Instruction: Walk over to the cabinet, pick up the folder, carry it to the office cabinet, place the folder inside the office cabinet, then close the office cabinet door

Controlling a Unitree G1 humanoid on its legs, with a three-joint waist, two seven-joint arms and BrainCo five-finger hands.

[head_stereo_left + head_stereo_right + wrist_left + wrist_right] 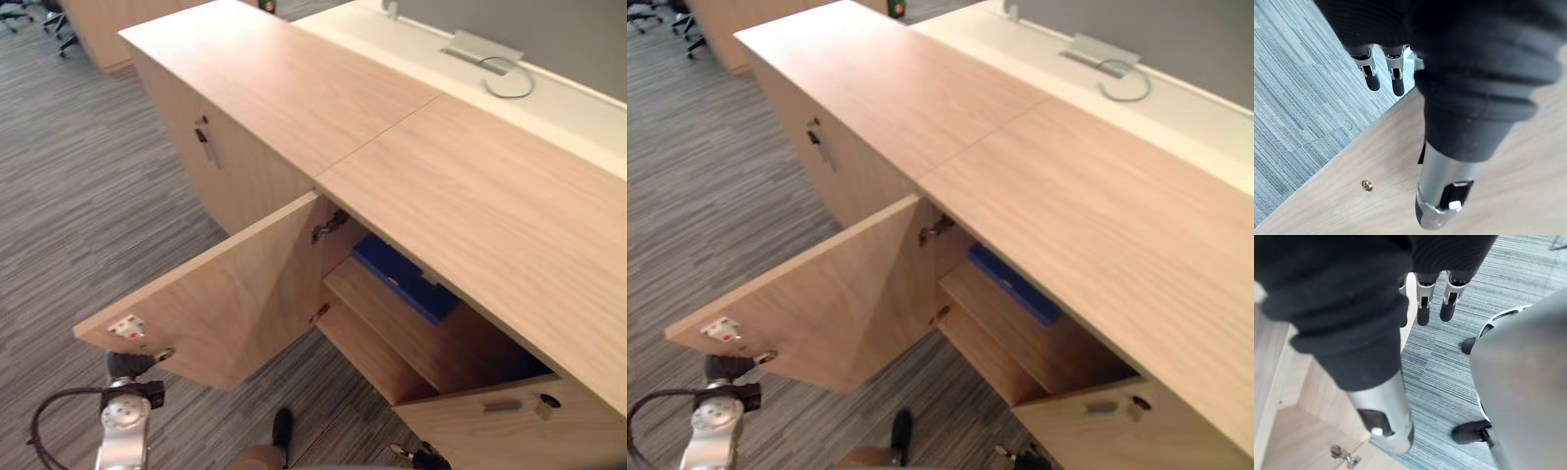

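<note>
The office cabinet stands before me with its left door swung wide open. A blue folder lies flat on the upper shelf inside, partly hidden under the cabinet top. My left hand is low by the outer end of that door, fingers straight, thumb over the wooden door face, holding nothing. My right hand hangs beside the cabinet's lower right, above the carpet, its fingers straight and empty. The right door is closed at the lower right.
A closed cabinet with a key in its lock adjoins on the left. Behind runs a white desk with a grey cable flap. Office chairs stand far left on the striped carpet. A white lock fitting sits near the door's corner.
</note>
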